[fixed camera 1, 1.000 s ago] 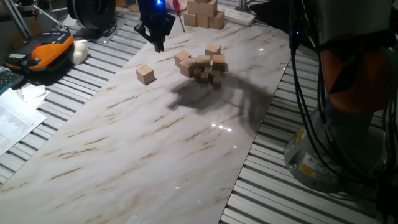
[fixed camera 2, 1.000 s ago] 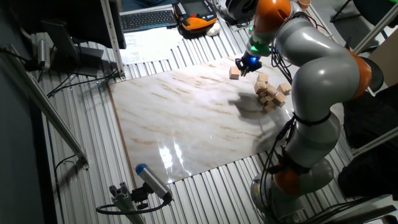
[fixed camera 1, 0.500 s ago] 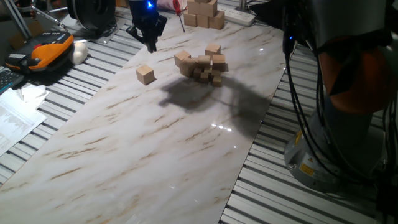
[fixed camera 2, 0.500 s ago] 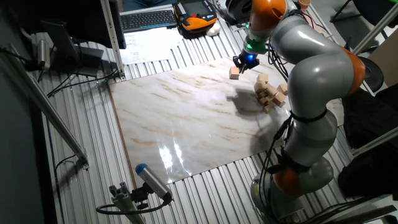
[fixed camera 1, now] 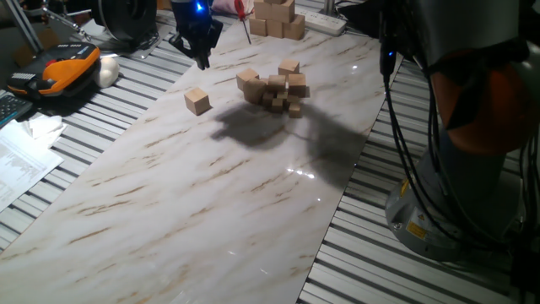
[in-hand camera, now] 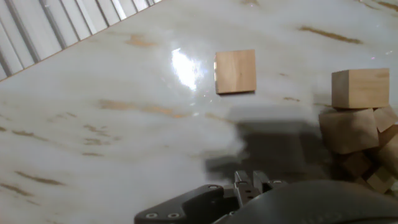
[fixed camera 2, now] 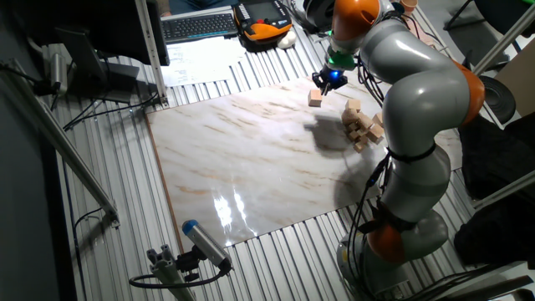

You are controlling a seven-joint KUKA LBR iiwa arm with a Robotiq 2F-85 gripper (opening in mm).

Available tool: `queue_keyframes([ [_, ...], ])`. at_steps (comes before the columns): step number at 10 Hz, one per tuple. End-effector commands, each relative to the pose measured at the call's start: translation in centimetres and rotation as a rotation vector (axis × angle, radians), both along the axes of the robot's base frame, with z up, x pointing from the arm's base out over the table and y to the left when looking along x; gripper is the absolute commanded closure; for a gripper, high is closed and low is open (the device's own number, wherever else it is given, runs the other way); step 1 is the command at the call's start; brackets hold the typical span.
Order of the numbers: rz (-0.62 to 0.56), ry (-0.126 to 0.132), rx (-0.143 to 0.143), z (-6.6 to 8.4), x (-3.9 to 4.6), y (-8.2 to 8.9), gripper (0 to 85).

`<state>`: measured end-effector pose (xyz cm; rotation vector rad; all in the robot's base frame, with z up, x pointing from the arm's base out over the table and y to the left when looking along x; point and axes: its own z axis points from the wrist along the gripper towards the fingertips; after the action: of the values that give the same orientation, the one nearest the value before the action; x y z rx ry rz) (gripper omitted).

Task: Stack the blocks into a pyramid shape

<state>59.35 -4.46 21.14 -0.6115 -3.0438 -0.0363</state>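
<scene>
Hovering gripper point(fixed camera 1: 201, 59) above marble table point(fixed camera 1: 169, 219), lone block point(fixed camera 1: 197, 101) just below-left, apart from block heap point(fixed camera 1: 274, 89) | lone block point(fixed camera 2: 315, 99) near gripper point(fixed camera 2: 326, 88) | finger opening: cannot tell, holding nothing visible; lone block point(in-hand camera: 236, 71) flat, heap point(in-hand camera: 360, 124) right.

The KUKA arm point(fixed camera 2: 418, 92) reached from its base at the table's side out across the surface, bent over at its grey elbow, its orange-banded wrist lowered toward the far edge. The gripper point(fixed camera 1: 201, 57) pointed downward above the tabletop, a blue light glowing on its body, fingers drawn close together with nothing between them.
</scene>
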Motion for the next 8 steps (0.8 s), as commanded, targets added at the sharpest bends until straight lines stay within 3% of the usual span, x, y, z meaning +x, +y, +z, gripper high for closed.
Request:
queue_keyframes([
  [1, 0.001, 0.001, 0.001, -0.08, 0.15, -0.23, 68.0],
  [3, -0.027, 0.020, 0.019, -0.06, 0.10, -0.14, 68.0],
  [7, -0.030, 0.020, 0.011, -0.02, 0.02, 0.05, 68.0],
  [8, -0.015, 0.021, -0.002, 0.20, -0.03, 0.18, 68.0],
])
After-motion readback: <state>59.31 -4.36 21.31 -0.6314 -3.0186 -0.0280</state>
